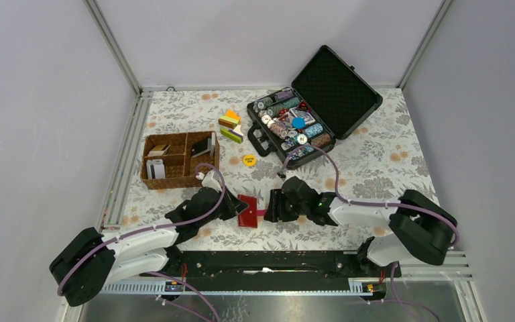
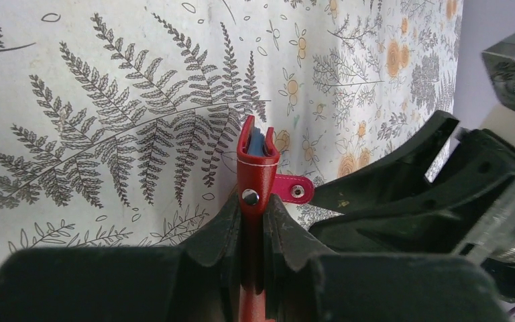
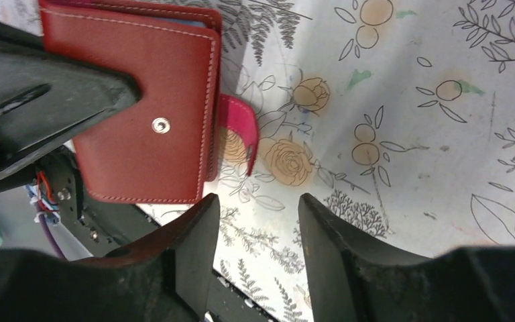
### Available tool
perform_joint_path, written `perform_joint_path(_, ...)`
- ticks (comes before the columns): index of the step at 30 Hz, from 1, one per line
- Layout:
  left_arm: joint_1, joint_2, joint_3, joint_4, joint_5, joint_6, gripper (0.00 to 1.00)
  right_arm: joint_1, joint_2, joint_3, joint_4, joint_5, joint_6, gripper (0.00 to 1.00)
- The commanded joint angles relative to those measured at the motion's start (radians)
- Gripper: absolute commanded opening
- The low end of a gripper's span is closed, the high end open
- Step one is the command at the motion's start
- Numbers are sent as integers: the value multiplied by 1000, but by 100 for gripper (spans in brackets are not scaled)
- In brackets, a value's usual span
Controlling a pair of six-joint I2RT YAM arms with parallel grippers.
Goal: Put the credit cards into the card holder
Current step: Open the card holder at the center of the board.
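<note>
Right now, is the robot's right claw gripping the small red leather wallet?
No, the right gripper stands open over the floral tablecloth beside the red wallet, which the left gripper pinches.

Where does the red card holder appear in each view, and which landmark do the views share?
Top external: card holder low centre, between the two arms' tips.
Left wrist: card holder at centre, edge-on, pinched by the left gripper.
Right wrist: card holder upper left, flat side showing.
Shared landmark: its pink snap tab, beside it in every view.
</note>
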Motion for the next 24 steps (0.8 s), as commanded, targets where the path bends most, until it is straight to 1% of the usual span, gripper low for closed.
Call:
perform_joint_path(1,-5,7,-9,85,-25,-16,1,3,77,44,79,-7,10,51)
perform_joint_path(4,-5,13,-17,84,-36,-10,3,3,116,60,83,9,9,47)
perform_joint_path(13,-5,22,-23,33,-81,26,10,3,190,104,89,35,-19,45)
perform_joint_path(20,-5,42,-20,12,-96,50,13,3,244,145,82,69,-56,41)
perform_joint_path(24,-5,55,-12,-6,-103,63,15,2,265,169,79,75,-75,35)
